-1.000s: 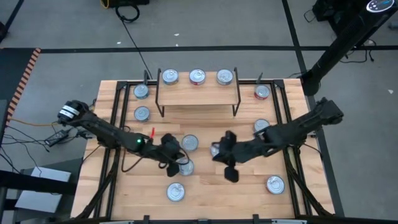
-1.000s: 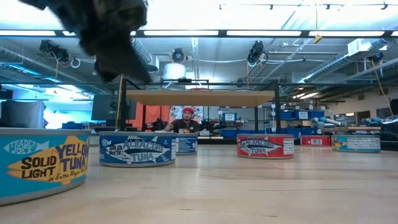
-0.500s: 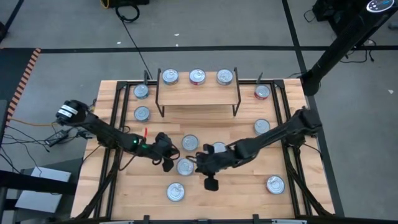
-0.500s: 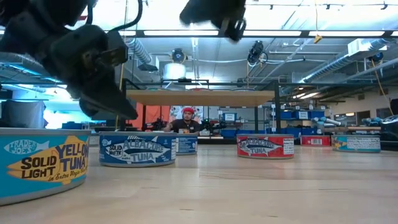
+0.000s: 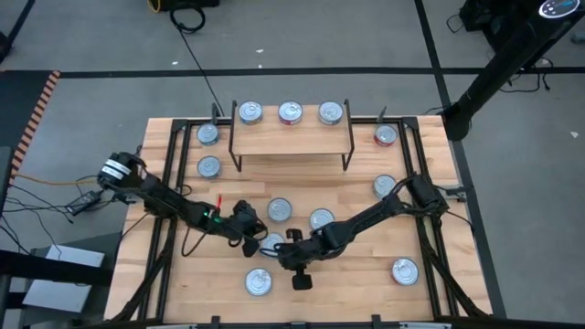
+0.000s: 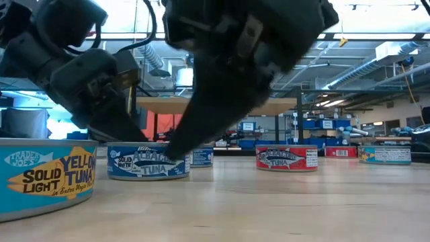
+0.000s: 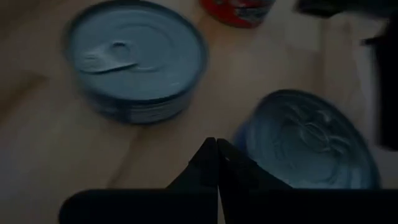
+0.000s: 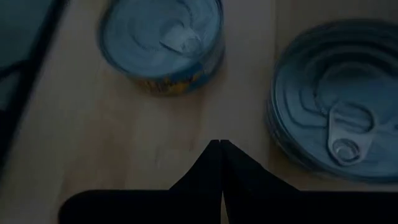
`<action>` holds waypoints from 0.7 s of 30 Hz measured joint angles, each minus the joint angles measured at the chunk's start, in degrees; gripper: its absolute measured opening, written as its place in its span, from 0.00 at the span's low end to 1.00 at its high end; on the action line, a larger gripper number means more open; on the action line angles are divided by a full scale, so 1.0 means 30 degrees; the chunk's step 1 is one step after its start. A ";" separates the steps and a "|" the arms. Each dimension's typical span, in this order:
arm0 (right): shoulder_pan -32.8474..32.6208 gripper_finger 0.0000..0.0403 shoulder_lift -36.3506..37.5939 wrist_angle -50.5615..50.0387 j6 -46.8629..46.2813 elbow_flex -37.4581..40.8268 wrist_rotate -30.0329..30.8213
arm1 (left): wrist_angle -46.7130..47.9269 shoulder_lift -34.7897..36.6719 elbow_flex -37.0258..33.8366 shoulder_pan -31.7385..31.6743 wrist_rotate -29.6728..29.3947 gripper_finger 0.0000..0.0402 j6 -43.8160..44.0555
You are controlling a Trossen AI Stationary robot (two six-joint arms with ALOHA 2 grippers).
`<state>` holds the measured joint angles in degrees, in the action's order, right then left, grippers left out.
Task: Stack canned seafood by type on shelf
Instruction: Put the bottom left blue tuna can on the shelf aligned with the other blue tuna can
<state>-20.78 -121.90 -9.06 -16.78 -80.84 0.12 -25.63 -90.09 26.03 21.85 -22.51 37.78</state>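
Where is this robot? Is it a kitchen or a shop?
Neither, it seems: probably a robotics lab or workshop. Tuna cans sit on a wooden table, with exposed ceiling ducts and a person at a desk behind.

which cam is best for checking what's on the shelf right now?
High view: it looks straight down on the shelf, showing three cans in a row along its back edge. The low view gives only the plank's edge and legs, mostly behind the arms. Neither wrist view shows it.

Twelve round tins (image 5: 259,281) in total: three on the shelf (image 5: 291,138), nine on the tabletop (image 5: 366,283). One shelf. Two arms, each with one gripper.
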 joint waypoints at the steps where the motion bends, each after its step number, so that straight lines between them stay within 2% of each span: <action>1: 0.0045 0.02 -0.0049 0.0088 -0.0107 0.0017 0.0024 | -0.0424 -0.0286 0.0075 0.0043 0.0139 0.00 0.0001; 8: 0.0489 0.02 -0.0245 0.1106 -0.0510 -0.0002 0.0799 | -0.1450 -0.1204 0.0183 0.0226 0.0445 0.00 0.0520; 15: 0.1053 0.02 -0.0107 0.1348 -0.0846 -0.0015 0.0517 | -0.1512 -0.1426 0.0375 0.0333 0.0246 0.00 0.0594; 21: 0.1206 0.02 0.0917 0.1277 -0.1033 -0.0018 0.0880 | -0.1362 -0.1426 0.0375 0.0329 0.0457 0.00 0.0636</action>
<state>-17.16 -119.15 -5.23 -19.88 -80.89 2.76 -29.71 -94.37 27.16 22.84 -21.13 39.69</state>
